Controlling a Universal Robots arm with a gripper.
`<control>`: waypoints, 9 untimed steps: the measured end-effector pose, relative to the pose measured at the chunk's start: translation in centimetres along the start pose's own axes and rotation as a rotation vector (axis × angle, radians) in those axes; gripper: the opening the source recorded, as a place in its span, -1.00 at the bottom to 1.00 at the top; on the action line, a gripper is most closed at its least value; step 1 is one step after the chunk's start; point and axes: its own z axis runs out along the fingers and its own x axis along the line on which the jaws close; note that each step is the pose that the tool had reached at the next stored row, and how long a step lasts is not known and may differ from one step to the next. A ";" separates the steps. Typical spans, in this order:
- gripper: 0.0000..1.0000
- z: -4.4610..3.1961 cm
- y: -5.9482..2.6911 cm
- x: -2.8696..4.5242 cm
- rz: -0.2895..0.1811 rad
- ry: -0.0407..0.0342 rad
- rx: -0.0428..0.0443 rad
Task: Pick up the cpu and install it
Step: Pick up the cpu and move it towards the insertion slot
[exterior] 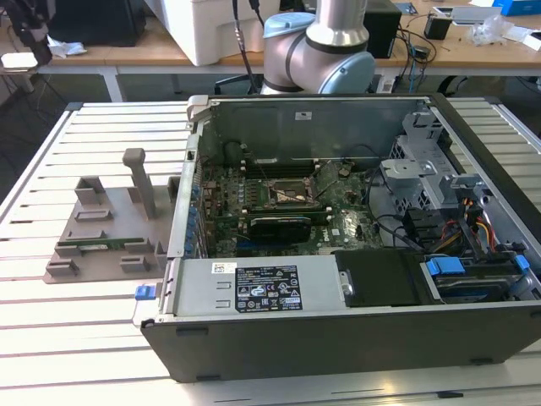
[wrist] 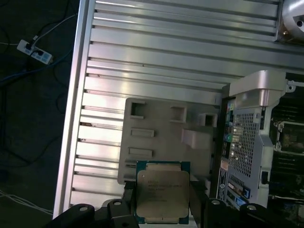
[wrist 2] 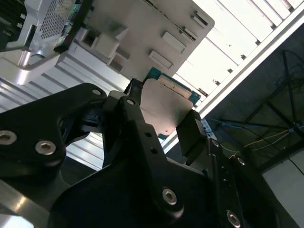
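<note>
One robot arm (exterior: 325, 42) rises at the far side of the exterior view, behind an open computer case (exterior: 338, 338) lying on a slatted metal table (exterior: 51, 338). Inside the case, the CPU socket (exterior: 283, 196) on the motherboard (exterior: 342, 224) looks unfilled, its metal frame lying around a dark centre. On the exterior view's left, beside the case, a grey fixture tray (exterior: 101, 228) carries a green memory stick (exterior: 93, 247). In the second wrist view, the gripper (wrist 2: 164, 121) has its black fingers (wrist 2: 192, 135) clenched on opposite edges of the cpu (wrist 2: 164, 107). The chip hangs clear of the tray (wrist 2: 142, 28) and of the table slats (wrist 2: 228, 47) beyond it. In the first wrist view the cpu (wrist: 162, 190) faces the camera with its silver lid and thin green rim, pinched between the jaws of the gripper (wrist: 162, 209). Behind it lie the tray (wrist: 161, 137) and the table (wrist: 166, 57), with the perforated end of the case (wrist: 247, 137) off to one side. Judged from this, the pick-up is done. The chip is in hand, apparently over the tray end of the table and well apart from the socket, so the installing is not yet done.
</note>
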 end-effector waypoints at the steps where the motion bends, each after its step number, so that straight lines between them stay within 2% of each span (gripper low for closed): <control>1: 0.09 0.12 -0.07 -0.55 0.000 0.0003 0.0006; 3: 0.09 0.41 -0.22 -1.75 0.000 0.0010 0.0017; 4: 0.09 0.73 -0.35 -2.87 0.000 0.0023 0.0028; 6: 0.09 1.17 -0.49 -4.04 0.000 0.0038 0.0037; 7: 0.09 1.57 -0.61 -5.01 0.000 0.0048 0.0041; 9: 0.09 1.92 -0.71 -5.85 0.000 0.0056 0.0043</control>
